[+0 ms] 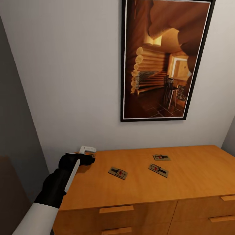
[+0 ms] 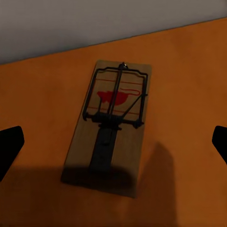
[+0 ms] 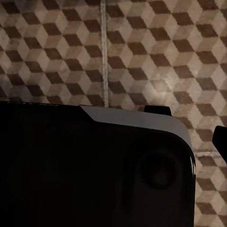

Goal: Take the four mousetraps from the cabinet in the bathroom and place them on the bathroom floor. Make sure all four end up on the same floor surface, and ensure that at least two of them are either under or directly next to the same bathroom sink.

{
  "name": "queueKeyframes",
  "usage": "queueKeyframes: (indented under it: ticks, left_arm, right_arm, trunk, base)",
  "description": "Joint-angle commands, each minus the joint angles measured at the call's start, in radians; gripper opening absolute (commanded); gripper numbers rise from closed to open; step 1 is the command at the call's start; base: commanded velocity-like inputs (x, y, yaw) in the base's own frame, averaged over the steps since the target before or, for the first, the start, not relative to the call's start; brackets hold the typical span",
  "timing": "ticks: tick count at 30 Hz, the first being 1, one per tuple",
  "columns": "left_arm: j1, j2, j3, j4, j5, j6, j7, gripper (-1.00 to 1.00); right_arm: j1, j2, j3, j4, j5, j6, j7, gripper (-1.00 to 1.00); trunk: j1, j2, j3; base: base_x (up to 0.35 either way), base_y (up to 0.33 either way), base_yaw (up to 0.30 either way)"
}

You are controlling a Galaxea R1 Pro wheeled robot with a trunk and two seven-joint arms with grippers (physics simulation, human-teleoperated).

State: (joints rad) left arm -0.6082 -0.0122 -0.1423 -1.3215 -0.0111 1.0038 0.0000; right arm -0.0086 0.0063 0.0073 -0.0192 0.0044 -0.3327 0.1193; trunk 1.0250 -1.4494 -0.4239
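1. The orange-brown cabinet [image 1: 137, 189] stands against the grey wall, under a framed picture [image 1: 164, 60].
2. Three mousetraps [image 1: 117, 173] [image 1: 158, 170] [image 1: 161, 157] lie flat on its top, near the middle and apart from each other.
3. The left gripper [image 1: 87, 156] hangs over the top's corner at about 10 o'clock from the nearest trap.
4. Its jaws are wide open and hold nothing. A fourth mousetrap [image 2: 109, 125] lies flat between them, untouched.
5. The right gripper [image 3: 208, 125] points at the bathroom floor [image 3: 142, 52]. I cannot tell how its jaws stand.
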Motion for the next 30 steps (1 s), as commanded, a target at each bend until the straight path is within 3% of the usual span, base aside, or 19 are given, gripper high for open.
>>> queueKeyframes:
  ticks: [1,30]
  left_arm:
    - [-0.001,0.0,0.0,0.0,-0.001,0.004,0.0,1.0]
    - [0.0,0.0,0.0,0.016,-0.001,0.004,0.0,1.0]
  right_arm:
    - [-0.001,0.0,0.0,0.001,0.0,-0.003,0.002,1.0]
    - [-0.001,0.001,0.0,0.001,0.0,-0.003,0.002,1.0]
  trunk:
    - [0.0,-0.001,-0.001]
    - [0.0,-0.001,-0.002]
  base:
    - [0.0,0.0,0.0]
    - [0.0,0.0,0.0]
